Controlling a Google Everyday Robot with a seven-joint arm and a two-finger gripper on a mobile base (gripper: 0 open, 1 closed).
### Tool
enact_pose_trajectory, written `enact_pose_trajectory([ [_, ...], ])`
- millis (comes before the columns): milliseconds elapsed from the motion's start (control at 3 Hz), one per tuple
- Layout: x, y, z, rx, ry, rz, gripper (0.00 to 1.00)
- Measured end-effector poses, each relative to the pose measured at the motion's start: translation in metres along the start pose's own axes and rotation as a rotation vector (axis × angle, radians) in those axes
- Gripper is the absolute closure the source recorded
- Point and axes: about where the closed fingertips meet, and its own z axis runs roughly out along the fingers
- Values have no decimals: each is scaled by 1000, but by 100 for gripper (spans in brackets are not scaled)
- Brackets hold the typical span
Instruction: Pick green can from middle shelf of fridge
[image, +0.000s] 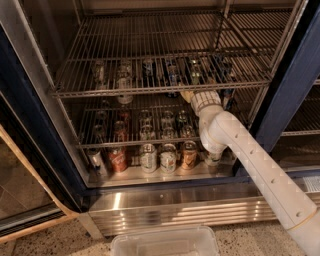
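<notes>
Chrome rack (125, 92) half hides the gripper (189, 95) beneath.

White dimpled tubular arm (260, 172), ribbed wrist (206, 102), tan end effector (188, 95) under wire rack (125, 91).

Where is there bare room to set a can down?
Fridge floor: bare strip before its can row. The rack right of the blue post looks bare. The middle shelf is crowded with cans; the gripper hangs above its right end.

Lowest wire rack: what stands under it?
Cans on the fridge floor, a red can among them; the arm hides the row's right end. The gripper hangs above that rack.
</notes>
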Motion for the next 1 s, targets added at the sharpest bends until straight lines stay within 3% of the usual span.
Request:
enact_pose_trajectory([
  [1000, 19, -16, 20, 42, 51, -23, 34],
])
